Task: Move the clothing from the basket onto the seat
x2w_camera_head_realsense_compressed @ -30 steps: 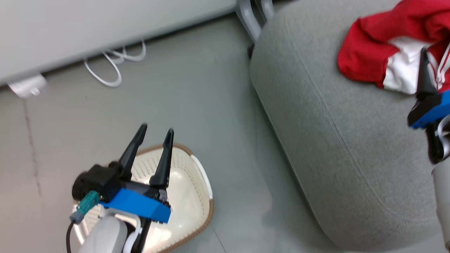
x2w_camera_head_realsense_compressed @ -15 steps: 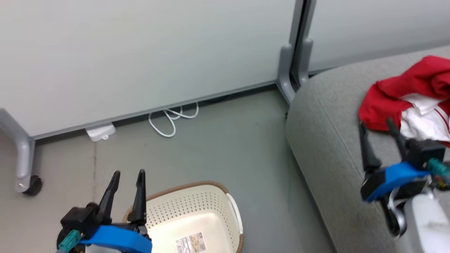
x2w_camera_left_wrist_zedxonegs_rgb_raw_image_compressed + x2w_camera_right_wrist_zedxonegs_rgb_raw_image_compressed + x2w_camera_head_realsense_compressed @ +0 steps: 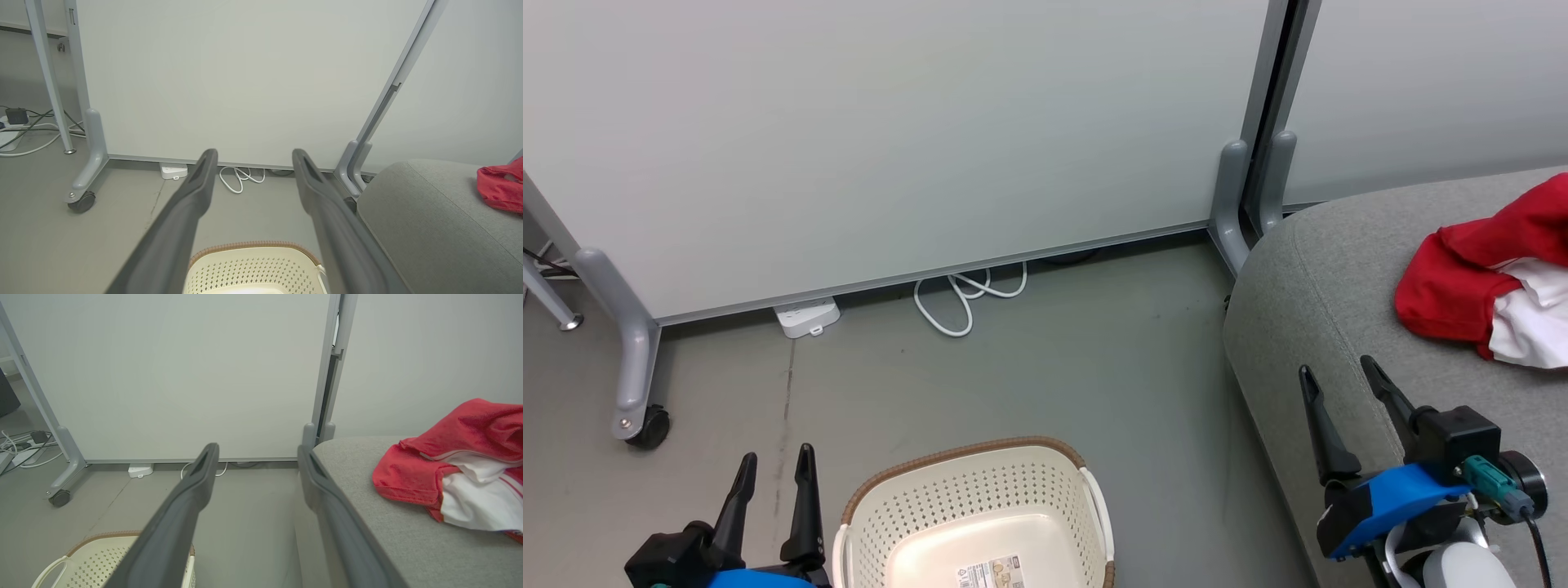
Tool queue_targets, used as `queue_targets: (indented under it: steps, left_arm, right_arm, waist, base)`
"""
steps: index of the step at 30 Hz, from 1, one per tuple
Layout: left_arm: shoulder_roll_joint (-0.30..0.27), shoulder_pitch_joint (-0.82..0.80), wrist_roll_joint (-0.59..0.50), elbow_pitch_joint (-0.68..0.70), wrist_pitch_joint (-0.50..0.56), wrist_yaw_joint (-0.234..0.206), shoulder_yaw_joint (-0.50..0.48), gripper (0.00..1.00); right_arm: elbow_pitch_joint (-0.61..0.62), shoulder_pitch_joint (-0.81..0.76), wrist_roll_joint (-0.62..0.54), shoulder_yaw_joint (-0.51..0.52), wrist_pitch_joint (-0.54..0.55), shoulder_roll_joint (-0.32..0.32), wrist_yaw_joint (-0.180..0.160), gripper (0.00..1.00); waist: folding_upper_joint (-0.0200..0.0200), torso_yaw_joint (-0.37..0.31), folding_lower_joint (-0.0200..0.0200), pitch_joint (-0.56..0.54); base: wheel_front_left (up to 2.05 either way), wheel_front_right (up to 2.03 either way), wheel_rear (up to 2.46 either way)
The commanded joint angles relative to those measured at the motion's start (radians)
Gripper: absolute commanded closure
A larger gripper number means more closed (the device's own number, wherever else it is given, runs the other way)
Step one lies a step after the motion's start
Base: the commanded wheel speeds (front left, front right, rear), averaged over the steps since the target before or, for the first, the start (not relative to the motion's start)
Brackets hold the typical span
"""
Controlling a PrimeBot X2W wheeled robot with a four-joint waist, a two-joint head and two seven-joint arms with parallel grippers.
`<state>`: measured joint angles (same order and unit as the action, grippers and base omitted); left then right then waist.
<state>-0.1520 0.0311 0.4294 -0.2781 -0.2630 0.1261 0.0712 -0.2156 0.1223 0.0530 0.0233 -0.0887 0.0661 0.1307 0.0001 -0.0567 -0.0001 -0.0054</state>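
Right claw (image 3: 1335, 367) has black fingers (image 3: 1323, 433), blue bracket (image 3: 1388, 498).

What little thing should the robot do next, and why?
Probably tilt the head down to check the basket: its visible floor holds just a label, the red clothing lies on the seat, and the left gripper and right gripper both stand open, empty.

A pale partition panel (image 3: 890, 139) stands on the grey floor (image 3: 1045, 376) on a black caster (image 3: 651, 427). A white power strip (image 3: 807, 317) and looped white cable (image 3: 968, 298) lie at its base.
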Motion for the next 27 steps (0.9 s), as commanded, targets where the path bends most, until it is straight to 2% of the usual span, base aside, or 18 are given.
queue_targets:
  steps: [1,15,16,22,27]
  left_arm:
    - [0.005,0.009,-0.005,-0.001,-0.002,0.007,-0.008,0.0]
    - [0.009,0.009,0.004,-0.011,-0.002,0.007,-0.005,0.0]
    - [0.011,0.006,0.002,-0.01,0.0,0.0,-0.001,1.0]
    - [0.029,0.024,0.01,-0.053,0.009,-0.001,0.005,1.0]
    - [0.034,0.012,0.093,-0.046,0.034,0.0,-0.008,1.0]
  right_arm:
    - [0.016,-0.019,-0.001,-0.005,0.005,-0.006,0.0,0.0]
    - [0.05,-0.036,0.012,-0.02,0.031,-0.016,0.0,0.0]
    - [0.046,-0.024,0.007,-0.02,0.031,-0.012,0.0,1.0]
    - [-0.006,-0.043,0.017,-0.017,0.037,-0.014,0.0,1.0]
    - [-0.013,-0.036,0.124,-0.003,0.054,-0.014,0.0,1.0]
  waist:
    - [-0.0001,0.006,0.0001,0.001]
    - [-0.0001,0.016,0.0001,0.001]
    - [-0.0001,0.016,0.0001,0.001]
    - [-0.0001,0.017,0.0001,0.001]
    - [-0.0001,0.018,0.0001,0.001]
  base:
    - [0.0,0.0,0.0]
    - [0.0,0.0,0.0]
    - [0.0,0.0,0.0]
    - [0.0,0.0,0.0]
    - [0.0,0.0,0.0]
